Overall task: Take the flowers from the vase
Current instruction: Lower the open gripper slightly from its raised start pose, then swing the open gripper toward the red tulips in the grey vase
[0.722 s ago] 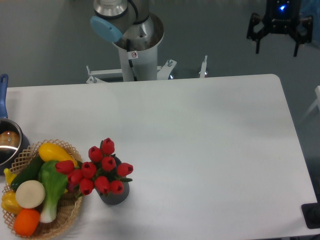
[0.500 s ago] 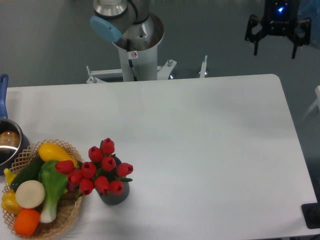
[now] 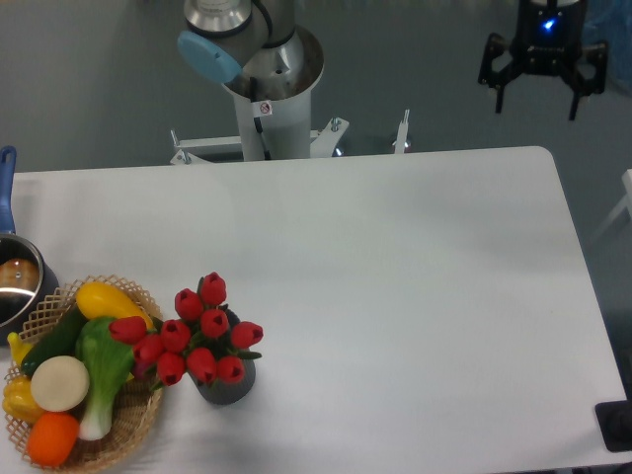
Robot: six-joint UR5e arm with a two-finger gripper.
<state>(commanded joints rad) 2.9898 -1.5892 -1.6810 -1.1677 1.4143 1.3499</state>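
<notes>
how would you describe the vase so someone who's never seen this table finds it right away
Look at the near-left part of the white table, just right of the wicker basket of vegetables. The vase is the short dark grey cylinder there. Unlike the steel pot at the left edge, it holds a bunch of red tulip flowers.

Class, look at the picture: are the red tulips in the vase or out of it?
In. The flowers stand bunched over the mouth of the upright vase; the open gripper is far off, holding nothing.
</notes>
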